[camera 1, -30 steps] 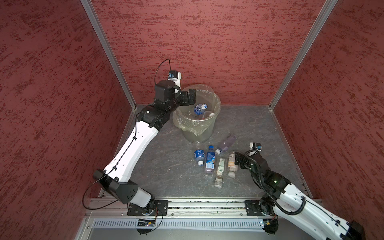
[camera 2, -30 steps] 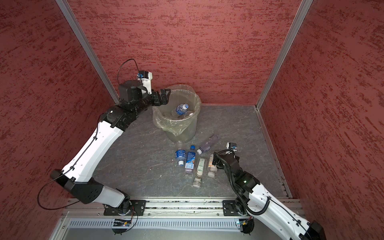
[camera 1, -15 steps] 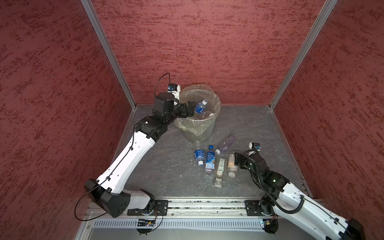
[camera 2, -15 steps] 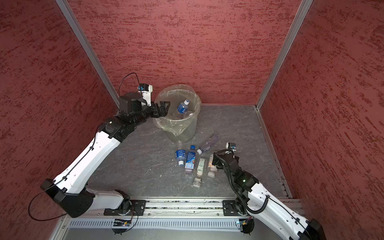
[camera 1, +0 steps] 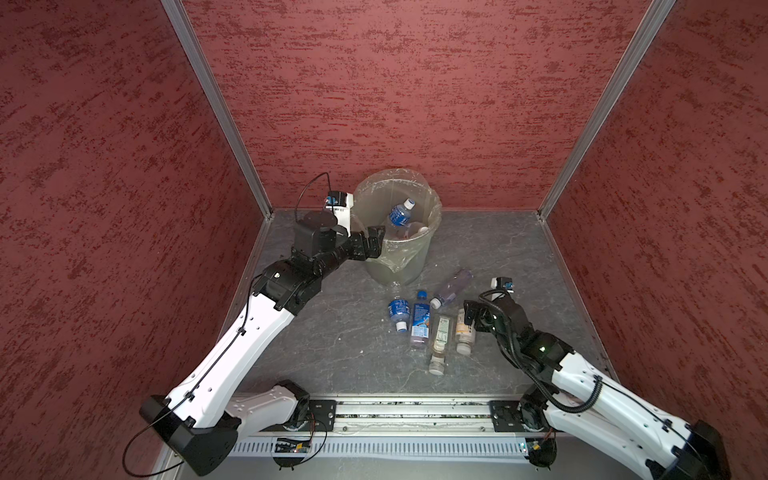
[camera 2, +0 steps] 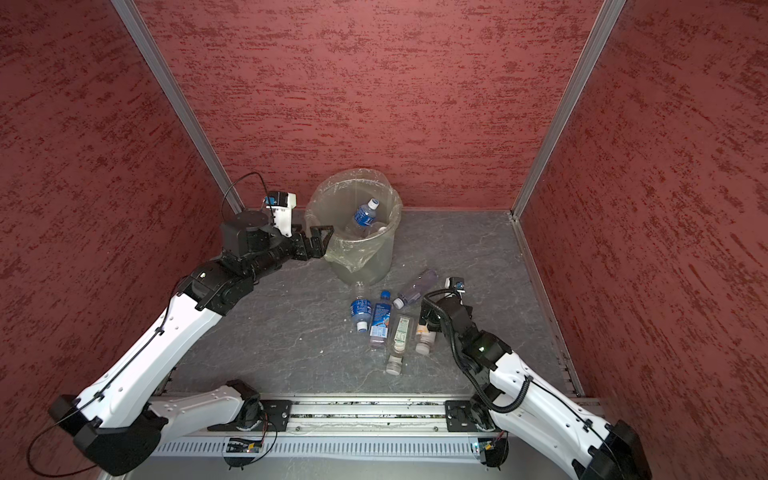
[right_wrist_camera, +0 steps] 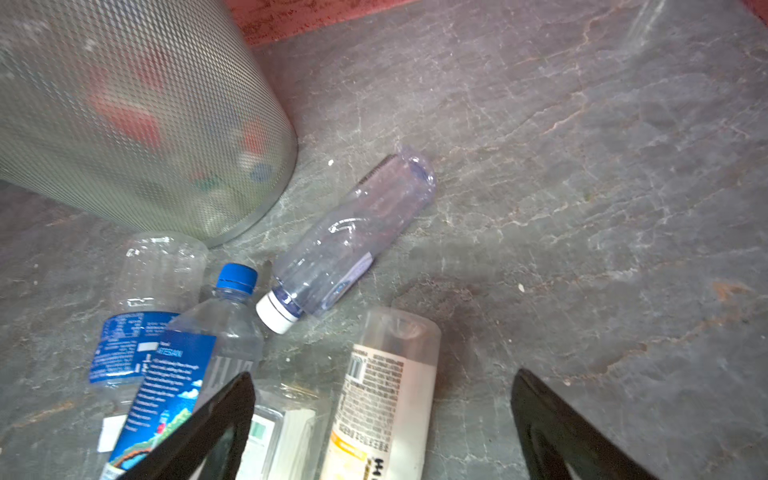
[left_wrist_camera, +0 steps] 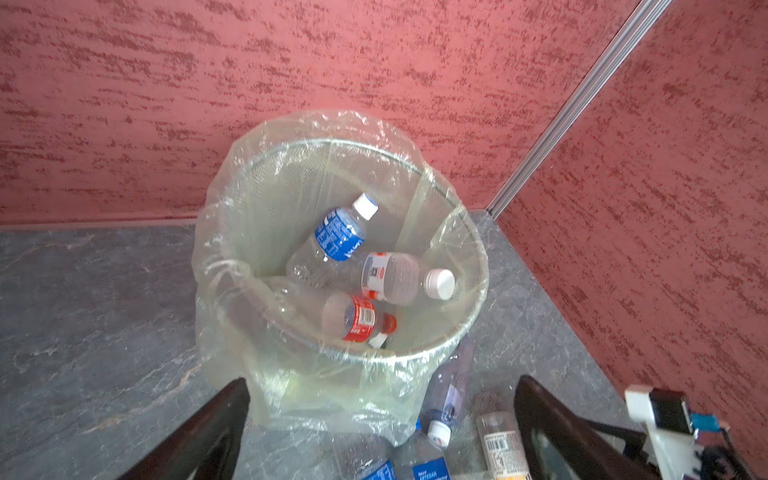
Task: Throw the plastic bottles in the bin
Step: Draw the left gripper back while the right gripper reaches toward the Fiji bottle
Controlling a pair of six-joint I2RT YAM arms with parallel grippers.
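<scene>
1. The left hand (camera 2: pixel 324 242) stands wide and empty just outside the rim of the bin (camera 1: pixel 397 266). The right hand (camera 1: pixel 471 316), equally wide and holding nothing, hangs low over the loose bottles near the bin's foot, above the cream-labelled bottle (right_wrist_camera: pixel 386 390).
2. At least three bottles lie inside the bin: a blue-labelled bottle (left_wrist_camera: pixel 338 235), a white-labelled bottle (left_wrist_camera: pixel 399 272) and a red-labelled bottle (left_wrist_camera: pixel 357 318). Five more lie on the tabletop (camera 1: pixel 332 332) close to the bin's base.
3. The loose bottles lie side by side, some touching. Wide jaws closing there could catch the flat square bottle (camera 1: pixel 441 332) too, or knock a neighbour away.
4. The bottles look thin, smooth and empty, so a squeeze off their middle could probably buckle one or squirt it out sideways. The tinted round bottle (right_wrist_camera: pixel 349 237) would roll easily.
5. The left hand is close to the folded liner, and a careless move could snag it and drag or tip the bin.
6. The bin is round and tapers downward. Its wall shows a fine mesh pattern under a crinkly clear bag. The tabletop is grey, veined like stone, and flat.
</scene>
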